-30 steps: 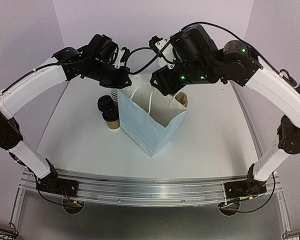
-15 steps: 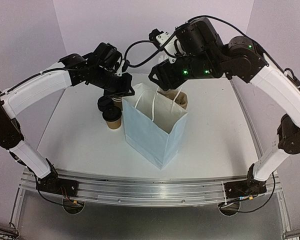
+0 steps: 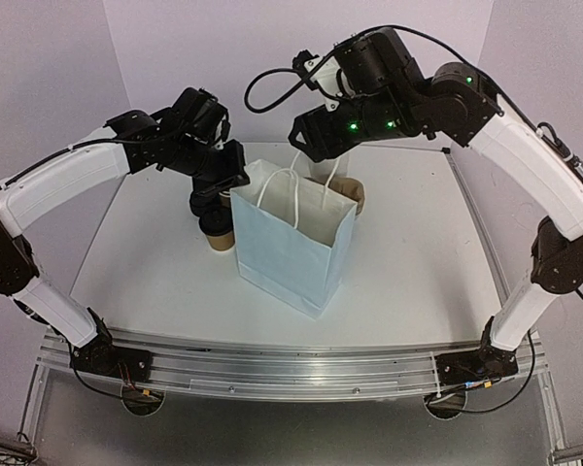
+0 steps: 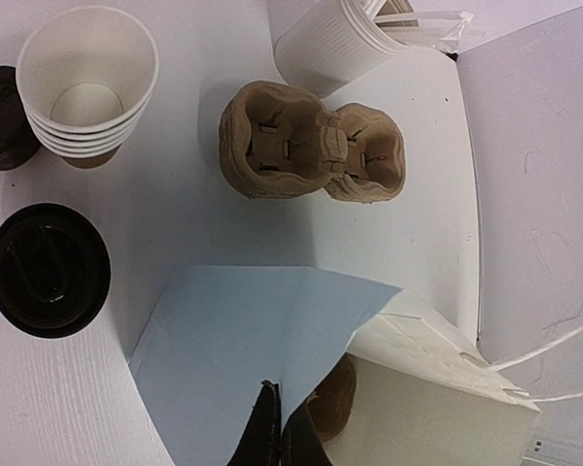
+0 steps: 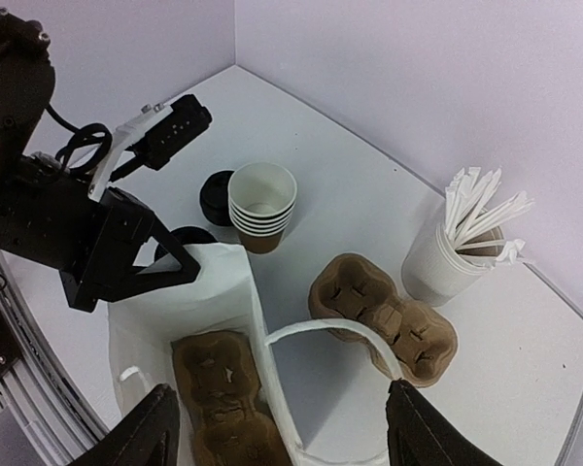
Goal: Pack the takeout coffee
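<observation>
L tool (image 4: 277, 432) pinches pale-blue paper bag (image 3: 287, 257) rim, holding mouth open; R tool (image 5: 282, 437) wide, empty above; black-lidded kraft cup (image 3: 217, 229) beside, unpacked.

A bag (image 3: 287, 257) is standing upright in the middle of the table (image 3: 136, 272), and a cup carrier (image 5: 219, 403) is lying flat on its floor. The takeout coffee (image 3: 217, 229) is standing on the table just beside the bag's left side. Behind it a stack of cups (image 5: 262, 206) is sitting, with a pile of lids (image 5: 214, 197) touching it on the left. A second carrier (image 5: 381, 316) is lying on the table behind the bag, and a container (image 5: 450, 262) holding sticks (image 5: 481, 204) is standing behind that. The left gripper (image 4: 278, 432) is sitting at the bag's left rim; the right gripper (image 5: 285, 432) is hanging above its mouth.
</observation>
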